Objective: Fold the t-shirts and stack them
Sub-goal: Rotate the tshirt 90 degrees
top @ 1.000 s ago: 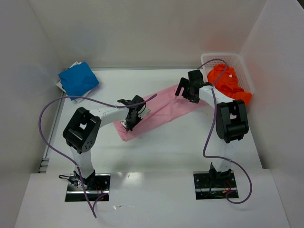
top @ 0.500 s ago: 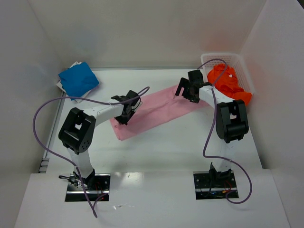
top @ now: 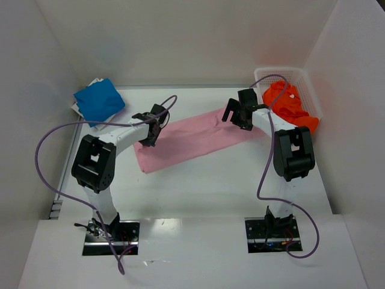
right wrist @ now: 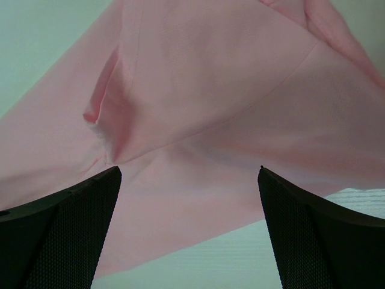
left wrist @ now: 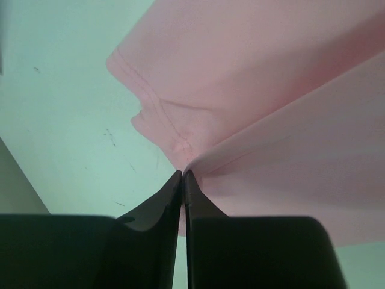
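plain pink t-shirt, bright blue t-shirt, orange t-shirt, white mesh basket

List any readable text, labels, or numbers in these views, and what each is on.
None readable.
The pink t-shirt, blue t-shirt and orange t-shirt show no print.
The white patch on the orange t-shirt is too small to read.
The basket has no legible marking.

1. The white table ran flat and bare along its near half.
2. The pink t-shirt lay across the middle as a long slanted strip, its right end farther back.
3. The blue t-shirt sat bunched in the far left corner, on a white sheet, maybe paper.
4. The white mesh basket stood in the far right corner.
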